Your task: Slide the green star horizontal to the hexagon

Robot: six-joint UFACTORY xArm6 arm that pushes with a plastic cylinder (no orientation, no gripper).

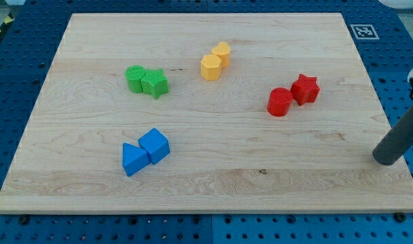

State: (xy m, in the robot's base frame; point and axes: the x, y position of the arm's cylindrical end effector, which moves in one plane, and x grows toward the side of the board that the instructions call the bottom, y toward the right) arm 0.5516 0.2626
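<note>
Blue triangular block (133,159) and blue cube (155,145) lie touching, nearest the view's bottom, on the pale wooden board (213,183). Up-right of the yellow hexagon (211,67), a second yellow block (222,52) touches it. Left of the hexagon, the green star (155,83) touches a green rounded block (135,78). Right and lower sit a red cylinder (280,102) and red star (305,89). My tip (386,160), touching nothing, rests far right.

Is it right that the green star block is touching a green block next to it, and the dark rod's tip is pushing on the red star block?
Not quite. The green star block does touch the other green block, but my tip is not pushing the red star block. The camera view shows my tip far off at the view's right edge of the wooden board, touching no block.
</note>
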